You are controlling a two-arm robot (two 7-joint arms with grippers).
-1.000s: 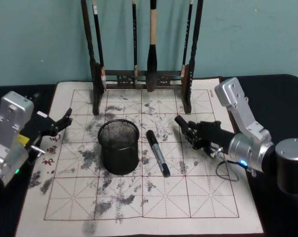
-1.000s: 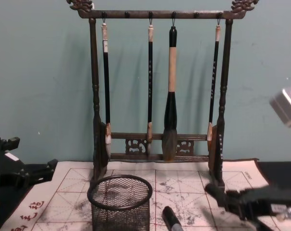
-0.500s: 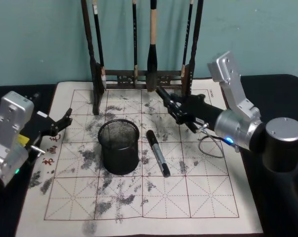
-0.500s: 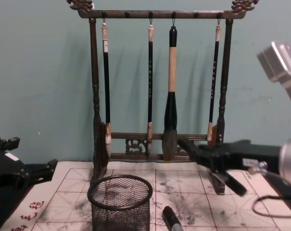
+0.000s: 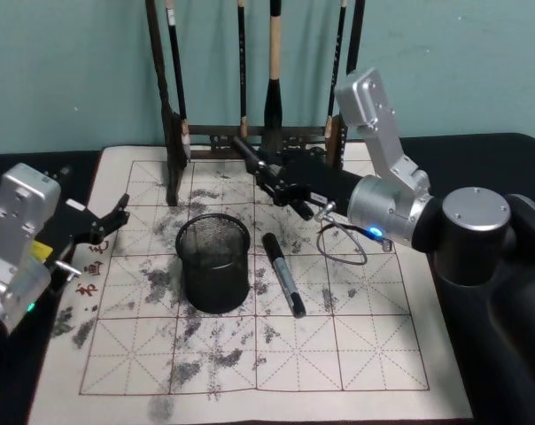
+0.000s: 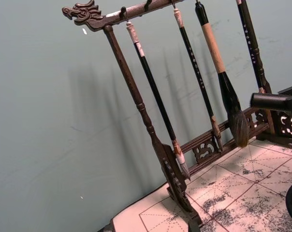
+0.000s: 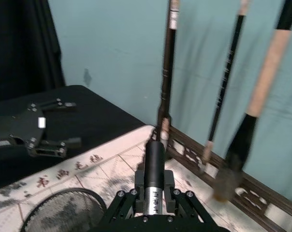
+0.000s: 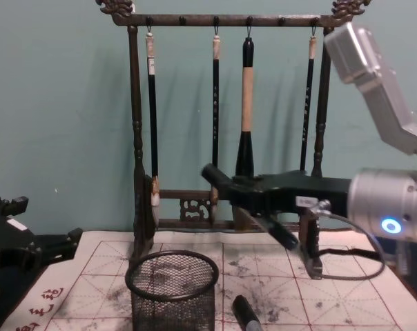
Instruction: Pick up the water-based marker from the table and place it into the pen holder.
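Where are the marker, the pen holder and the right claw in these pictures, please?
marker (image 5: 283, 275), head view, middle of its barrel.
pen holder (image 5: 214, 285), head view, front mesh wall.
right claw (image 8: 250, 207), chest view, midway between its open fingertips.

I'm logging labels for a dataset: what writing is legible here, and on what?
Red characters, calligraphy mat's left margin: too blurred to read.
White label on the right gripper: print too small to read.
Markings on hanging brush handles: unreadable.
Nothing reads clearly.
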